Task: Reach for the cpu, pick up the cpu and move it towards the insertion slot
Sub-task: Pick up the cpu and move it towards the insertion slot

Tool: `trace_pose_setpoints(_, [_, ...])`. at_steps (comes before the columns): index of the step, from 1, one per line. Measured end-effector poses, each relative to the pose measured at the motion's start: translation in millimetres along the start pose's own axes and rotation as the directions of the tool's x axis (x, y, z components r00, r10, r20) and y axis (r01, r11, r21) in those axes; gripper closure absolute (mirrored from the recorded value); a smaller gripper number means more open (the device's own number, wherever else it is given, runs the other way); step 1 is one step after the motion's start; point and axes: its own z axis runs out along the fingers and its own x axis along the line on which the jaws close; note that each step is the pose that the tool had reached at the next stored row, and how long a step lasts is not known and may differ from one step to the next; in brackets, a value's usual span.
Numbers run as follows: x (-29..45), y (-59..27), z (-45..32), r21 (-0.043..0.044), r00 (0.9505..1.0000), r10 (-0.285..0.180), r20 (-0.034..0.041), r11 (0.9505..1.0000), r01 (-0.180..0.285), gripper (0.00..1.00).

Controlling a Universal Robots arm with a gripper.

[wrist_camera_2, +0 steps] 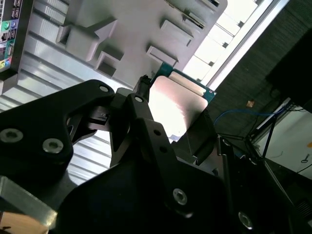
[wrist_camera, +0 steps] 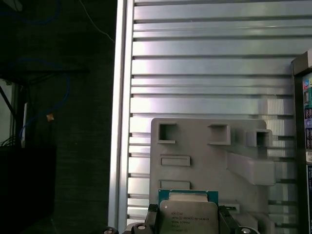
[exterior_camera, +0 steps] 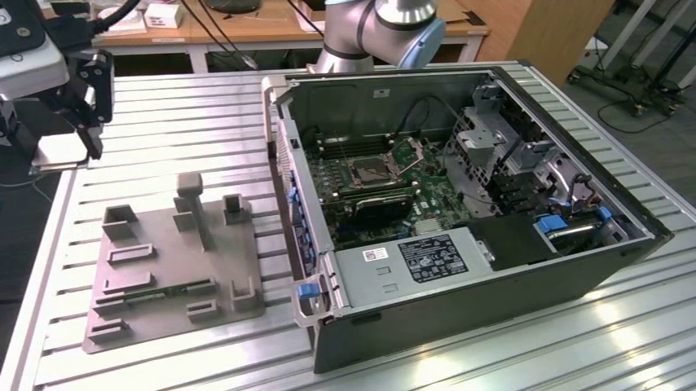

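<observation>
Well, in the exterior view the gripper (exterior_camera: 90, 134) hangs at about ten o'clock, above the far corner of the slatted table (exterior_camera: 163, 122), well apart from the open computer case (exterior_camera: 468, 318). The insertion slot (exterior_camera: 370, 169) sits inside that case, between three and four o'clock from the gripper. The grey tray (exterior_camera: 163, 277) lies at roughly five o'clock from the gripper. In the second wrist view the black fingers (wrist_camera_2: 146, 122) are clenched on opposite edges of the cpu (wrist_camera_2: 178, 105), its pale face showing, the tray (wrist_camera_2: 122, 29) behind it. In the first wrist view the cpu (wrist_camera: 188, 219) sits gripped between both fingers (wrist_camera: 152, 217), with the tray (wrist_camera: 195, 146) and table slats beyond.
</observation>
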Motion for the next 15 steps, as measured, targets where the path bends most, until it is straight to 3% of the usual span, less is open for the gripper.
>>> trace_pose_setpoints(5, [-0.1, 0.6, -10.0, 0.0001, 1.0, 0.0, -0.0001, 1.0, 0.0, 0.45])
trace_pose_setpoints(15, [-0.2, 1.2, -22.5, -0.0001, 1.0, 0.0, 0.0002, 1.0, 0.0, 0.45])
